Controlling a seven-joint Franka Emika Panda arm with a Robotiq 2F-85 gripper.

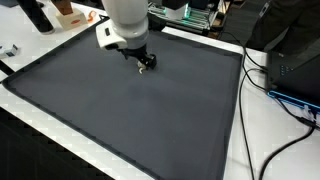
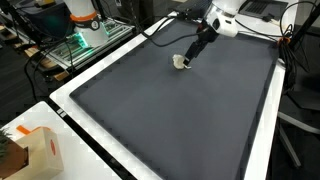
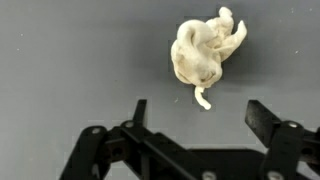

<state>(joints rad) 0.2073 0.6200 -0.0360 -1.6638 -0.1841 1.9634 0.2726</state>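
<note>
Over the mat (image 1: 100,110), end effector (image 3: 197,108) faces lump (image 3: 203,55).

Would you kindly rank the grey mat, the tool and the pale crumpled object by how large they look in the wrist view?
1. grey mat: fills the whole frame.
2. tool: its open fingers span the bottom edge, though nearness to the camera enlarges it.
3. pale crumpled object: clearly the smallest.
</note>
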